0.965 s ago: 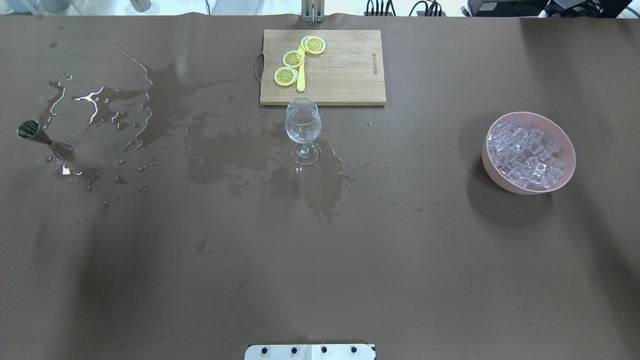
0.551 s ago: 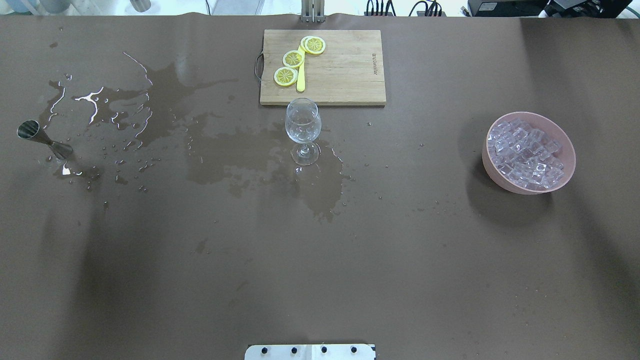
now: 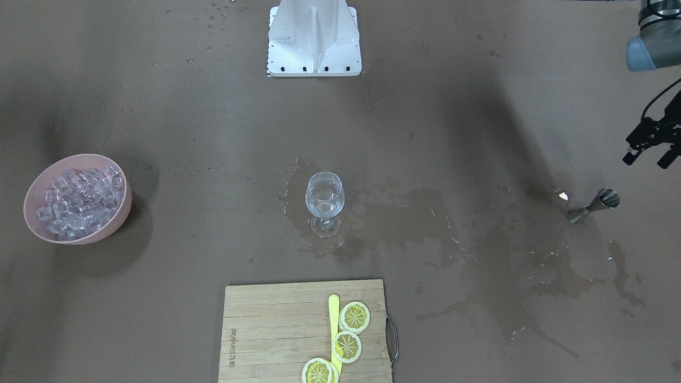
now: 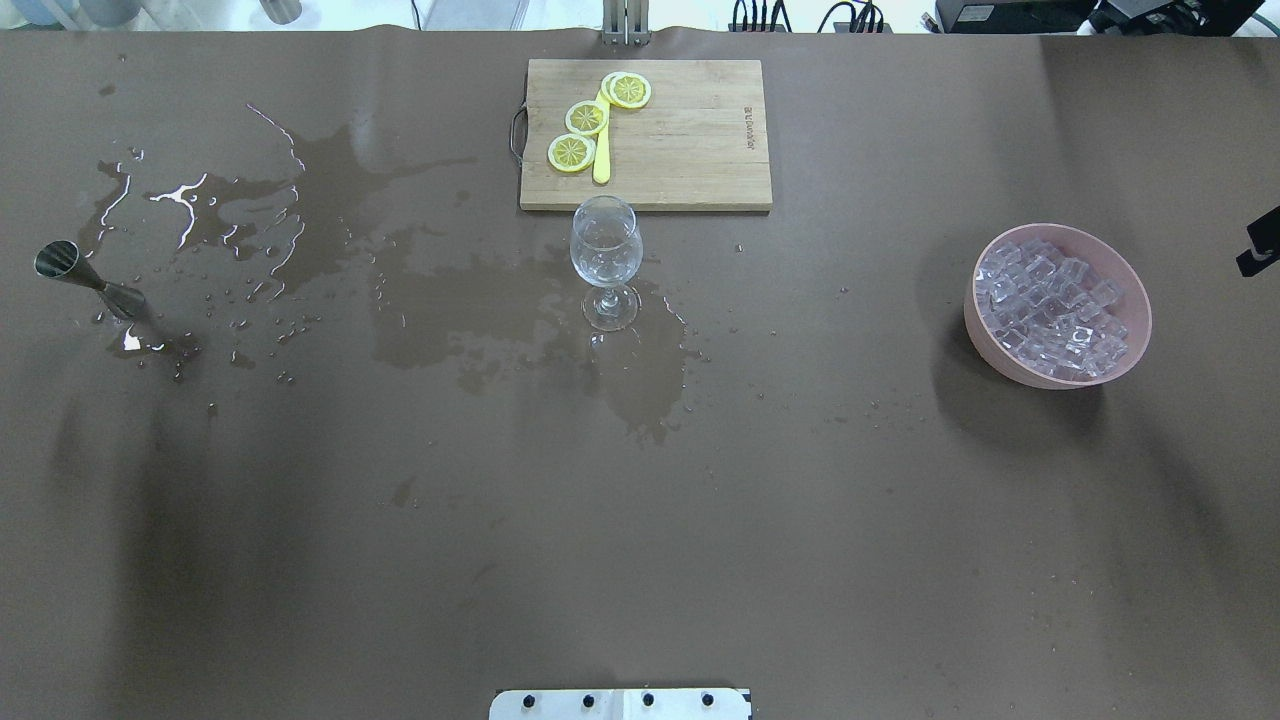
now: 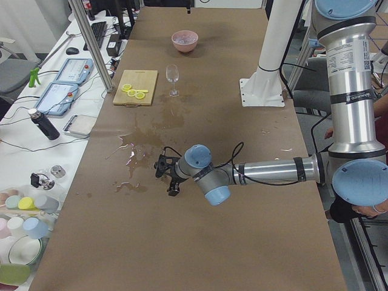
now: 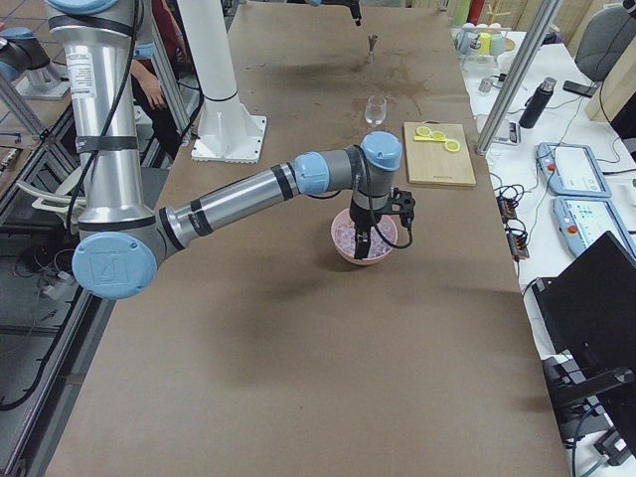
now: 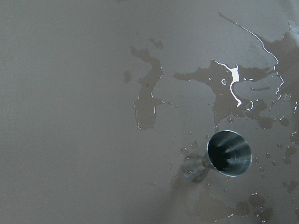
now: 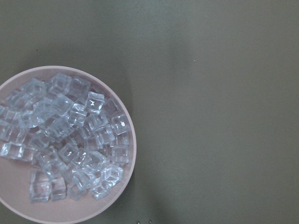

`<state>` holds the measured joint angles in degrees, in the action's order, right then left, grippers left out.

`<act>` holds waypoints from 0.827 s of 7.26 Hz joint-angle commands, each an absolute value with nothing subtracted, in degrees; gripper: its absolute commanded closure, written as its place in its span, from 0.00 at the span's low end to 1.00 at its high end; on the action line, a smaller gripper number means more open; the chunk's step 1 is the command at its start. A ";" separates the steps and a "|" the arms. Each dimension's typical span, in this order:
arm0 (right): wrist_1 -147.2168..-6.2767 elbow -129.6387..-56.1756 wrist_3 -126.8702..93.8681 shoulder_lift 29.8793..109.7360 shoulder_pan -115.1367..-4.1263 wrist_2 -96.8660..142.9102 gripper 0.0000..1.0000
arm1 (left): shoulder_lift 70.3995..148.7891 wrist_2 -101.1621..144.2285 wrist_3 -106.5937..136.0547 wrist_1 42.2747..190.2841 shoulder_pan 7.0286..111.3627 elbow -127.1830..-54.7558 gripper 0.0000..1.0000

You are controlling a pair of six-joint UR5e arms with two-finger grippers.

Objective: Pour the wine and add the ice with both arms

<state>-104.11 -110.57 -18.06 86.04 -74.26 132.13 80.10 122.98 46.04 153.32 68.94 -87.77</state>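
Note:
A clear stemmed glass (image 4: 604, 245) (image 3: 324, 199) stands upright mid-table on a wet patch. A steel jigger (image 4: 85, 280) (image 3: 593, 206) (image 7: 219, 156) stands at the far left among spilled puddles. My left gripper (image 3: 647, 158) (image 5: 167, 179) hovers just short of the jigger, its fingers apart and nothing between them. The ice (image 4: 1055, 308) (image 8: 65, 140) fills a pink bowl (image 4: 990, 352) (image 8: 132, 140) at the right. My right gripper (image 6: 381, 234) hangs over that bowl; only a black sliver of it (image 4: 1260, 248) shows overhead, but it is open and empty. No wine is in view.
A wooden cutting board (image 4: 690, 150) with lemon slices (image 4: 586, 117) and a yellow knife lies just behind the glass. Dark wet stains spread from the jigger to the glass. The white base block (image 4: 620, 703) sits at the near edge.
A black part of my right gripper has come into the overhead view at the right edge. The arm shadows on the table have shifted. The glass, jigger and bowl have not moved.

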 commanded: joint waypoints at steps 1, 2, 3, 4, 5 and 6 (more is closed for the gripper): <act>-101.96 -110.13 -24.48 84.04 -70.15 132.01 0.00 | 82.34 119.55 47.89 154.07 64.18 -87.02 0.04; -101.87 -109.34 -26.00 82.63 -67.53 131.75 0.00 | 84.09 119.36 47.90 154.16 62.77 -85.71 0.04; -101.87 -106.64 -27.32 79.57 -66.80 131.75 0.00 | 84.46 118.40 47.90 154.25 62.49 -85.69 0.04; -101.87 -103.13 -28.29 75.63 -66.01 131.40 0.00 | 85.25 117.34 47.90 154.42 61.45 -85.52 0.04; -101.43 -98.83 -29.17 71.84 -65.83 130.61 0.00 | 85.43 114.20 47.99 154.68 59.61 -85.52 0.06; -99.25 -97.31 -30.66 71.46 -64.79 130.61 0.00 | 86.30 112.60 48.68 154.77 58.37 -84.56 0.05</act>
<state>-101.08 -100.46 -29.01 73.65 -65.82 130.92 85.44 115.02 48.12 154.59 60.09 -85.33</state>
